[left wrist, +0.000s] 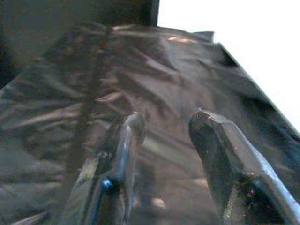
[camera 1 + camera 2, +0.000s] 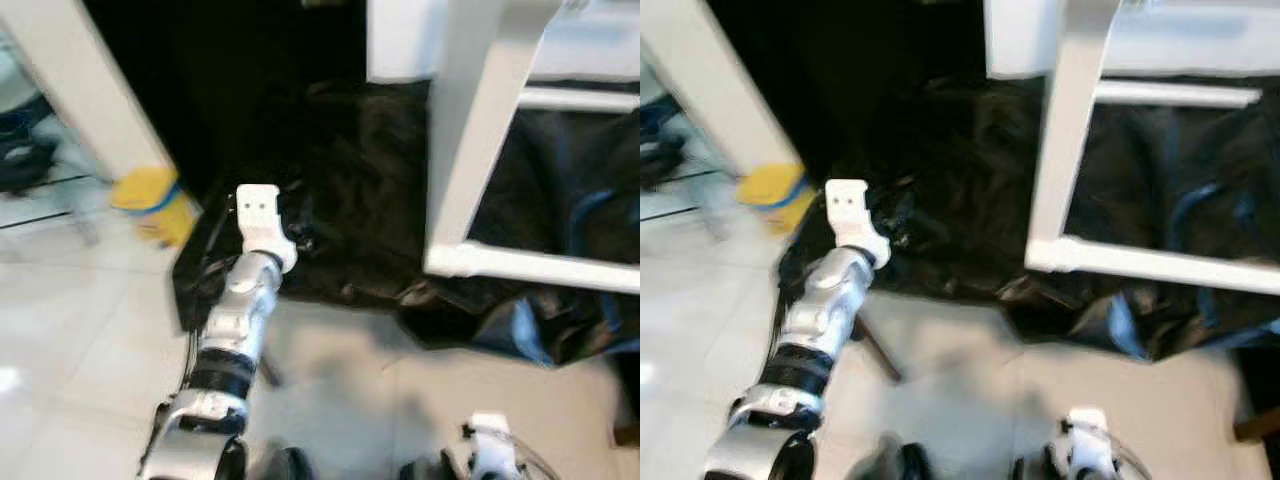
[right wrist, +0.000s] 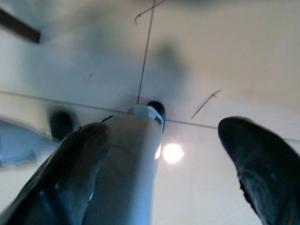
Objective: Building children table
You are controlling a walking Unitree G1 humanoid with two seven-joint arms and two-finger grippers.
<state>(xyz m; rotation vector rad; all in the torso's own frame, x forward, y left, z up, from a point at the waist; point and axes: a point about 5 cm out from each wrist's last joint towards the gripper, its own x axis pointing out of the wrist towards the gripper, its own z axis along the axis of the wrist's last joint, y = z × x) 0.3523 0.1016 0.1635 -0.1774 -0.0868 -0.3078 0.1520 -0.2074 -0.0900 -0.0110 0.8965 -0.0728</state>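
Left eye view: white table frame (image 2: 480, 150) standing in the upper right of the frame, its leg and lower rail over crumpled black plastic sheet (image 2: 360, 200) across the middle. Left arm (image 2: 240, 320) reaching up from the lower left, wrist at the sheet's near edge. Yellow tub (image 2: 150, 200) at left, beside a white post. Pale tiled floor (image 2: 350, 380) along the bottom.

Right eye view: same scene, frame at upper right, right arm's wrist (image 2: 1085, 455) at the bottom edge.

Left wrist view: left gripper (image 1: 164, 136) hovering over the sheet, fingers parted, nothing between them.

Right wrist view: right gripper (image 3: 164, 150) spread wide above the tiles, holding nothing; grey robot leg and foot (image 3: 136, 140) below.
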